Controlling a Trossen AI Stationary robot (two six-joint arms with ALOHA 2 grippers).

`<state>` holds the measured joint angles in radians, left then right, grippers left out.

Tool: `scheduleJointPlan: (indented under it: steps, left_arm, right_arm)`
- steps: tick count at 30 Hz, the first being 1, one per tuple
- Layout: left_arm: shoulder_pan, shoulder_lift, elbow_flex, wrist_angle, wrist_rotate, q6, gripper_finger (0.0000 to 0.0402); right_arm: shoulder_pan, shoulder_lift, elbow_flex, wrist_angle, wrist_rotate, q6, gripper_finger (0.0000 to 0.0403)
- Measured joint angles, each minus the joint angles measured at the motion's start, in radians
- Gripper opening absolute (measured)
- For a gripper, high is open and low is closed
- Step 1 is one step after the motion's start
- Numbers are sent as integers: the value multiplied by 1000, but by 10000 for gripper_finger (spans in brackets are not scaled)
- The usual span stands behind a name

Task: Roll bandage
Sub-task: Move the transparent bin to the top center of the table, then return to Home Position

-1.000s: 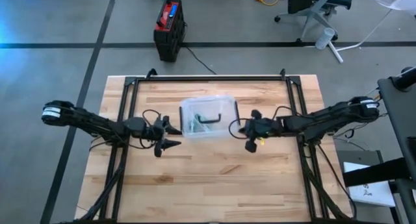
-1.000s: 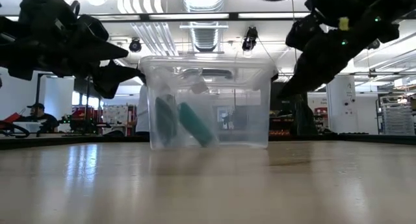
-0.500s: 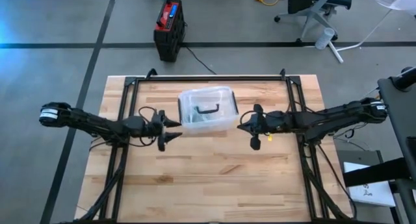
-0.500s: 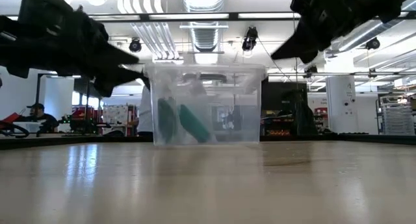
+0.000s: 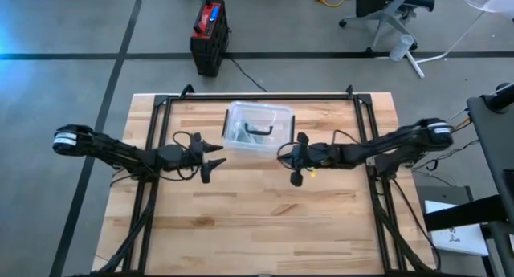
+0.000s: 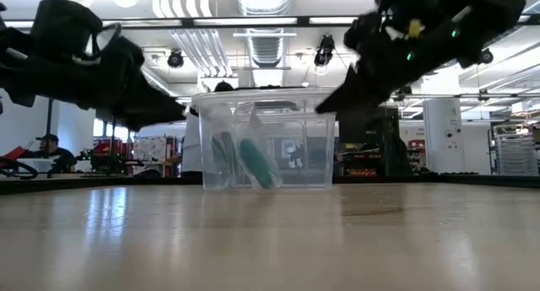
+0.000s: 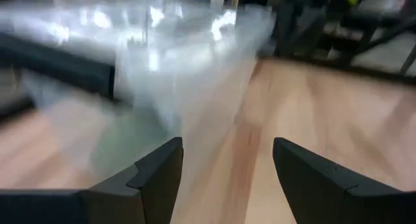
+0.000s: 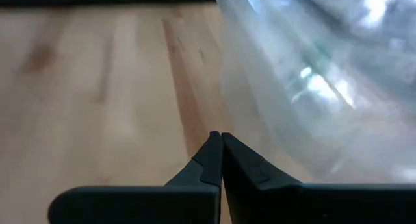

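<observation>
Bandage rolls (image 6: 253, 160), two dark green shapes leaning against each other, sit inside a clear plastic bin (image 5: 258, 129) that stands on the wooden table (image 5: 265, 229) near the middle of its far edge; the low view shows them resting on the bin's floor, and the high view also shows a dark carry handle on the bin's clear lid. The left gripper (image 5: 214, 156) hangs above the table just beside the bin's near left corner, its two fingers (image 7: 159, 178) spread apart with nothing between them, and its own wrist view looks past them at the blurred clear wall of the bin and bare wood. The right gripper (image 5: 296, 155) hangs just off the bin's near right corner, its fingers (image 8: 214, 156) pressed together tip to tip and gripping nothing; the right wrist view shows the closed tips over the tabletop with the bin's wall (image 8: 312, 74) just beside them. Neither gripper clearly touches the bin. Both arms reach in from the table's left and right edges toward its middle. Beyond the far edge, on the floor, stands a red-and-black case (image 5: 209, 36) and, farther right, an office chair (image 5: 389, 8). A person (image 6: 42, 143) shows far off in the room in the low view.
</observation>
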<state>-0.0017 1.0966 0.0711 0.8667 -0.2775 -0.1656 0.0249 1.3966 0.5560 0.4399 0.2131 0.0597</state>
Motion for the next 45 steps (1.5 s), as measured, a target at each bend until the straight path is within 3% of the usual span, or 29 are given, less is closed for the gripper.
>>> scheduleJointPlan:
  steps: [4, 10, 18, 21, 27, 31, 36, 40, 45]
  left_arm:
    - [0, -26, 0, -118, 13, -66, 231]
    - [0, -51, 0, -39, 193, -79, 231]
    - [0, -184, 0, -103, 187, -35, 231]
    - [0, -218, 0, -171, 186, -12, 231]
    - [0, -232, 0, -313, 156, 166, 231]
    - [0, -277, -1, -323, 169, 170, 231]
    - [-2, -427, -60, -309, 336, 186, 231]
    - [0, -554, -60, -359, 303, 188, 231]
    - [0, -631, -61, -403, 296, 194, 231]
  right_arm:
    - [-8, 89, -2, 76, 52, -6, 0]
    - [-11, 93, -8, 284, 77, -119, 0]
    - [-34, -24, -99, 245, 76, -118, 0]
    - [-34, -84, -129, 246, 21, -104, 0]
    - [-34, -169, -134, 232, -46, -97, 0]
    - [-34, -304, -145, 128, -28, -110, 0]
    - [-35, -550, -188, -29, -29, -148, 0]
    - [-37, -708, -291, 43, -29, -134, 0]
    - [-54, -804, -445, 182, -29, -78, 0]
